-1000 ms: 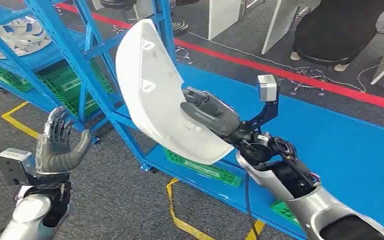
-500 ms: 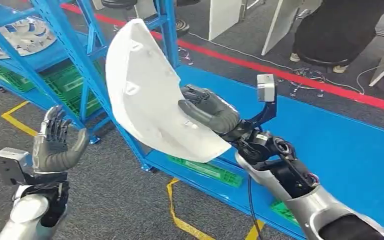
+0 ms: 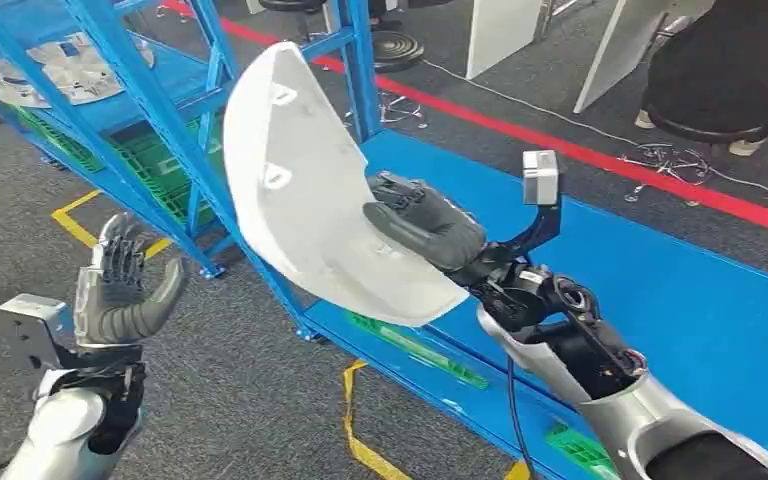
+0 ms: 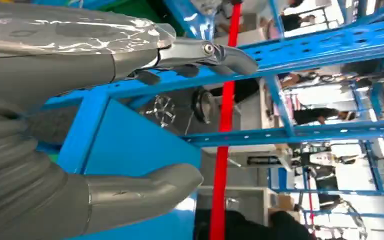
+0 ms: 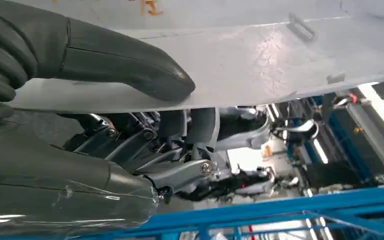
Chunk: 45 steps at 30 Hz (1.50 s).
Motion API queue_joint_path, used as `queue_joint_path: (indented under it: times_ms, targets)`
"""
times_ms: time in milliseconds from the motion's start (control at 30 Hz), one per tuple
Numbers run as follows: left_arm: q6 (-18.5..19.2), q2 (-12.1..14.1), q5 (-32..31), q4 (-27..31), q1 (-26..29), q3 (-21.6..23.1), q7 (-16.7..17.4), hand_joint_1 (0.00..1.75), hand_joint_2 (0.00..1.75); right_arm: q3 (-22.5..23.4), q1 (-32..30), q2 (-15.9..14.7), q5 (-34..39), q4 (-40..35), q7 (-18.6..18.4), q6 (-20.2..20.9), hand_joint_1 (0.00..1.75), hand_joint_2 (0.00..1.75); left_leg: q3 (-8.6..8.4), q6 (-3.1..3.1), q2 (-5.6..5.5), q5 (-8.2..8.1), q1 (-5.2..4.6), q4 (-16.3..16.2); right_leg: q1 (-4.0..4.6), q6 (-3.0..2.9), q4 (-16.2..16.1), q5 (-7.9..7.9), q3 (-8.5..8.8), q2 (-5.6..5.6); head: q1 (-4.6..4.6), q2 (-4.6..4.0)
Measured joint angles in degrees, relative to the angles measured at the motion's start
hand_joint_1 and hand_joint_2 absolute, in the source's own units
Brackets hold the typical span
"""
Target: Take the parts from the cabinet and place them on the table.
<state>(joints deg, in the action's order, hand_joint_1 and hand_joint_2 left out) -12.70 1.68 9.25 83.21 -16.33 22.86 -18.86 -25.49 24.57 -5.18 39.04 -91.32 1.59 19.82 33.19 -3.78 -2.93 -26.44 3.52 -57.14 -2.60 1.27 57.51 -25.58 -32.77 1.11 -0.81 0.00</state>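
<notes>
My right hand point(image 3: 422, 224) grips a large white curved plastic part point(image 3: 305, 190) by its lower edge, holding it upright above the blue table point(image 3: 680, 290). In the right wrist view the thumb point(image 5: 125, 60) presses on the part's white surface point(image 5: 260, 65), with the other fingers underneath. My left hand point(image 3: 120, 285) is raised, palm inward and fingers spread, holding nothing, over the grey floor beside the blue cabinet frame point(image 3: 150, 110). More white parts point(image 3: 65, 65) lie on a cabinet shelf at the upper left.
Green crates point(image 3: 150, 165) sit on the cabinet's lower shelf and under the table point(image 3: 415, 345). Yellow tape point(image 3: 360, 440) and a red line point(image 3: 600, 155) mark the floor. A person in dark clothing point(image 3: 730, 70) sits beyond the table at the upper right.
The camera has shifted, so the whole scene slid right and down. My right hand still holds the white part in much the same pose; my left hand stays raised and spread.
</notes>
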Motion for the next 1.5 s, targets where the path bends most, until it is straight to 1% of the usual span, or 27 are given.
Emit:
queue_joint_path:
  times_ms: [33, 100, 167, 200, 267, 300, 333, 467, 533, 567, 633, 667, 700, 767, 800, 833, 967, 1000, 1033, 1067, 1133, 1200, 1267, 1300, 1333, 1367, 1500]
  targets:
    - [-0.1, 0.0, 0.0, 0.0, -0.1, 0.0, 0.0, 0.0, 1.75, 0.0, 0.1, 0.0, 0.0, 0.0, 0.0, 0.0, 1.75, 1.75, 2.68, 0.21, 1.85, -2.04, -0.26, -4.8, 0.32, -0.33, 0.0, -0.05, 0.03, -0.78, 0.29, 0.0]
    - [-0.3, 0.0, 0.0, 0.0, 0.0, 0.0, 0.0, 0.0, 1.75, 0.0, 0.0, 0.0, 0.1, 0.0, 0.0, 0.0, 1.75, 1.75, 8.83, 0.82, 2.58, -5.92, -0.99, -15.7, 1.12, -0.86, 0.0, -0.25, 0.0, -2.52, 0.31, 0.0]
    - [-0.5, 0.0, 0.1, 0.0, 0.2, 0.0, 0.0, 0.0, 1.75, -0.1, 0.0, 0.0, 0.1, 0.0, 0.1, 0.0, 1.75, 1.75, 10.94, 1.91, 2.58, -5.41, -1.88, -18.3, 1.86, -1.17, 0.0, -0.45, 0.1, -4.03, 0.29, 0.0]
    - [-0.5, 0.1, 0.1, 0.0, 0.2, 0.0, 0.0, 0.0, 1.75, -0.1, 0.0, 0.0, 0.1, 0.0, 0.1, 0.0, 1.75, 1.75, 9.71, 2.58, 2.6, -3.31, -2.48, -15.4, 2.09, -1.31, 0.0, -0.55, 0.23, -4.74, 0.31, 0.0]
    - [-0.5, 0.1, 0.2, 0.0, 0.2, 0.0, 0.0, 0.0, 1.75, -0.1, 0.0, 0.0, 0.1, 0.0, 0.1, 0.0, 1.75, 1.75, 4.02, 4.05, 3.44, 2.17, -3.83, -4.0, 2.23, -1.51, 0.0, -0.81, 0.67, -5.66, 0.33, 0.0]
    - [-0.6, 0.1, 0.2, 0.2, 0.1, 0.0, 0.0, 0.0, 1.75, -0.1, 0.1, 0.0, 0.1, 0.0, 0.2, 0.0, 1.75, 1.75, 1.82, 4.6, 4.6, 2.88, -4.46, 0.7, 2.23, -1.45, -0.1, -0.91, 0.78, -6.0, 0.27, 0.0]
    - [-0.7, 0.0, 0.4, 0.2, 0.0, 0.0, -0.1, 0.0, 1.75, -0.1, 0.1, 0.0, 0.2, 0.0, 0.2, 0.0, 1.75, 1.75, 1.48, 4.57, 5.03, 2.69, -4.85, 1.1, 2.63, -1.25, -0.2, -0.98, 0.58, -6.28, 0.29, 0.0]
    - [-1.0, 0.3, 0.9, 0.5, 0.0, 0.0, -0.1, 0.0, 1.75, -0.2, 0.3, 0.0, 0.8, 0.0, 0.2, 0.0, 1.75, 1.75, 1.08, 5.14, 3.06, 3.26, -4.76, 2.4, 2.71, -0.34, -1.0, -1.15, 1.08, -7.96, 0.23, 0.0]
    - [-1.0, 0.2, 0.9, 0.6, -0.1, 0.0, -0.3, 0.0, 1.75, -0.2, 0.3, 0.0, 1.0, 0.0, 0.2, 0.0, 1.75, 1.75, 0.33, 5.41, 2.37, 3.52, -4.16, 3.0, 2.2, -0.09, 2.9, -3.58, -0.41, -3.03, 0.27, 0.0]
    - [-1.0, 0.2, 1.0, 0.6, -0.2, 0.0, -0.3, 0.0, 1.75, -0.2, 0.3, 0.0, 1.0, 0.0, 0.2, 0.0, 1.75, 1.75, 0.27, 5.55, 1.88, 3.48, -4.1, 3.0, 2.22, 0.11, 7.5, -5.59, -2.46, -1.8, -0.37, 0.0]
    - [-1.0, 0.1, 1.0, 0.6, 0.0, 0.0, -0.2, 0.0, 1.75, -0.4, -0.1, -0.1, 1.0, 0.0, 0.1, -0.2, 1.75, 1.75, 0.25, 5.68, 0.5, 3.39, -4.13, 3.0, 2.16, 0.39, 16.5, -8.73, -7.2, -1.29, -0.76, 0.0]
    - [-1.0, 0.1, 1.0, 0.6, 0.1, 0.0, -0.2, 0.0, 1.75, -0.4, -0.2, -0.1, 1.0, 0.1, 0.1, -0.2, 1.75, 1.75, 0.2, 5.69, -0.36, 3.36, -4.13, 3.0, 2.16, 0.41, 17.9, -8.4, -8.27, -1.28, -0.96, 0.0]
    - [-1.0, 0.1, 1.1, 0.6, 0.1, 0.0, -0.2, 0.0, 1.75, -0.4, -0.3, -0.2, 1.0, 0.1, 0.1, -0.2, 1.75, 1.75, 0.05, 5.67, -1.19, 3.29, -4.13, 2.9, 2.15, 0.34, 16.0, -6.48, -7.76, -1.23, -1.18, 0.0]
    - [-1.0, 0.1, 1.1, 0.6, 0.1, 0.0, -0.3, 0.0, 1.75, -0.5, -0.1, -0.2, 1.0, 0.1, 0.1, -0.2, 1.75, 1.75, -0.45, 5.46, -2.91, 3.04, -4.12, 2.8, 2.13, 0.03, 5.8, -0.21, -3.37, -0.32, -1.57, 0.0]
    - [-1.0, 0.0, 1.1, 0.6, 0.1, 0.0, -0.4, 0.0, 1.75, -0.5, -0.1, -0.2, 1.0, 0.1, 0.1, -0.2, 1.75, 1.75, -0.71, 5.29, -3.57, 2.8, -4.06, 2.7, 2.09, -0.23, 0.2, 2.07, -1.15, 1.8, -1.7, 0.0]
    - [-1.0, 0.0, 1.1, 0.6, 0.0, 0.0, -0.5, 0.0, 1.75, -0.6, -0.2, -0.2, 1.0, 0.2, 0.2, -0.2, 1.75, 1.75, -0.43, 5.07, -3.99, 2.84, -4.08, 2.8, 1.7, -0.38, -0.3, 0.98, -0.39, 4.48, -1.24, 0.0]
    - [-1.0, 0.1, 1.2, 0.6, 0.2, 0.0, -0.7, 0.0, 1.75, -0.8, 0.1, -0.2, 1.0, 0.2, 0.2, -0.2, 1.75, 1.75, 0.58, 3.77, -7.0, 3.49, -3.39, 3.1, 1.9, -1.0, -2.3, 0.88, 1.12, 2.16, -1.83, 0.0]
    - [-1.1, 0.2, 1.2, 0.6, 0.2, 0.0, -0.7, 0.0, 1.75, -0.9, 0.2, -0.2, 1.0, 0.1, 0.2, -0.2, 1.75, 1.75, 0.88, 3.74, -5.7, 2.76, -3.66, 1.6, 1.29, -1.43, -3.3, 1.17, 1.85, 1.18, -1.74, 0.0]
    - [-1.1, 0.2, 1.2, 0.6, 0.0, 0.0, -0.8, 0.0, 1.75, -0.9, 0.2, -0.2, 1.0, 0.1, 0.2, -0.2, 1.75, 1.75, 1.88, 3.41, -1.48, 1.69, -4.31, -0.8, 1.48, -1.63, -3.7, 1.13, 2.41, 0.39, -1.24, 0.0]
    - [-1.1, 0.2, 1.2, 0.6, -0.2, 0.0, -0.8, 0.0, 1.75, -0.9, 0.3, -0.2, 1.0, 0.1, 0.3, -0.2, 1.75, 1.75, 3.87, 3.07, 0.74, -0.22, -4.15, -4.8, 1.66, -1.94, -3.9, 1.1, 2.63, -0.49, -0.54, 0.0]
    - [-1.1, 0.2, 1.2, 0.6, -0.1, 0.0, -0.8, 0.0, 1.75, -0.9, 0.3, -0.2, 1.0, 0.1, 0.3, -0.2, 1.75, 1.75, 9.47, 2.64, 2.17, -4.04, -3.59, -14.2, 1.79, -2.16, -3.9, 0.87, 2.64, -2.26, -0.43, 0.0]
    - [-1.1, 0.2, 1.2, 0.5, 0.1, 0.0, -0.8, 0.0, 1.75, -0.9, 0.2, -0.2, 1.0, 0.2, 0.2, -0.2, 1.75, 1.75, 11.98, 2.22, 2.45, -3.61, -2.97, -16.9, 1.77, -2.08, -3.9, 0.65, 2.67, -3.87, -0.26, 0.0]
    - [-1.1, 0.3, 1.3, 0.6, 0.2, 0.0, -0.8, 0.0, 1.75, -1.0, 0.2, -0.2, 1.0, 0.2, 0.2, -0.2, 1.75, 1.75, 8.31, 1.92, 3.12, 1.73, -2.48, -8.4, 1.72, -1.73, -3.9, 0.26, 3.06, -5.39, -0.19, 0.0]
    - [-1.1, 0.3, 1.2, 0.6, 0.1, 0.0, -0.8, 0.0, 1.75, -1.0, 0.2, -0.2, 1.0, 0.2, 0.2, -0.2, 1.75, 1.75, 5.23, 1.86, 4.58, 4.51, -2.42, -2.3, 1.67, -1.42, -3.9, -0.03, 3.41, -6.03, -0.19, 0.0]
    - [-1.1, 0.3, 1.2, 0.5, 0.1, 0.0, -0.8, 0.0, 1.75, -1.0, 0.3, -0.2, 1.0, 0.1, 0.2, -0.2, 1.75, 1.75, 2.8, 1.9, 7.72, 6.01, -2.51, 2.3, 1.96, -1.01, -3.9, -0.32, 3.69, -6.44, -0.06, 0.0]
    - [-1.1, 0.3, 1.3, 0.6, 0.0, 0.0, -0.8, 0.0, 1.75, -1.0, 0.3, -0.2, 1.0, 0.1, 0.3, -0.2, 1.75, 1.75, 2.35, 2.12, 7.94, 5.44, -3.23, 3.3, 2.42, -0.57, -3.6, -0.79, 3.61, -6.86, 0.31, 0.0]
    - [-1.1, 0.3, 1.4, 0.6, -0.1, 0.0, -0.8, 0.0, 1.75, -1.1, 0.5, -0.2, 1.0, 0.1, 0.2, -0.3, 1.75, 1.75, 2.31, 3.97, 4.69, 5.11, -3.29, 3.1, 2.01, 0.8, -3.8, -1.73, 4.66, -9.47, -0.72, 0.0]
